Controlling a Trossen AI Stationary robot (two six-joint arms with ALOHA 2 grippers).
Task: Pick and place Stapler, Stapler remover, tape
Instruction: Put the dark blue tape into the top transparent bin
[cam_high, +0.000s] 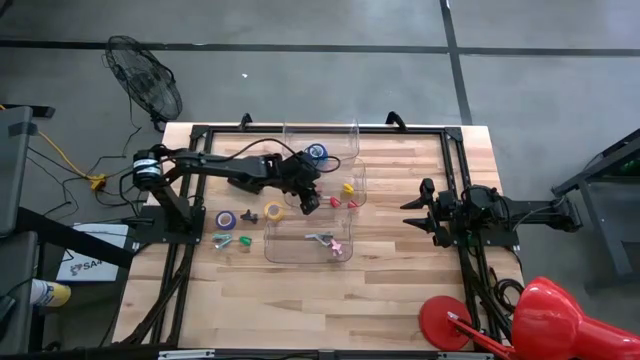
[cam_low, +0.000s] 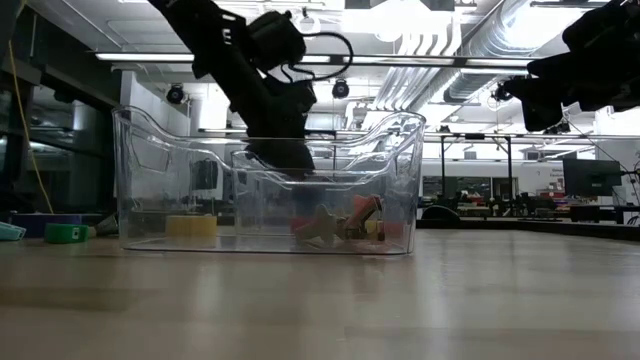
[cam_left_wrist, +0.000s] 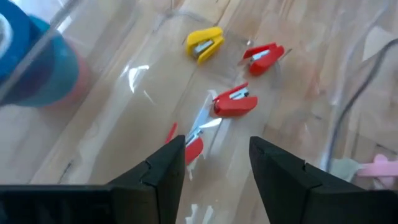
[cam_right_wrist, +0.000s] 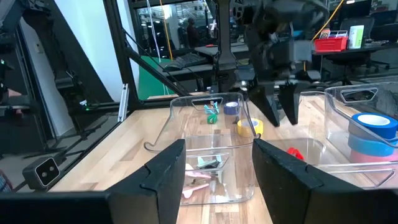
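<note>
Left gripper (cam_left_wrist: 211, 168) hangs empty, jaws parted, over the middle bin (cam_high: 362, 178) of small staplers (cam_left_wrist: 236, 102); it has just let a red one go and next leaves for the things on the table at left; right gripper (cam_high: 424, 211) waits open at table's edge.

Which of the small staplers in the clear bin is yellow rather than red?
The yellow mini stapler, the only yellow one and the farthest from the left gripper; the others are red.
</note>
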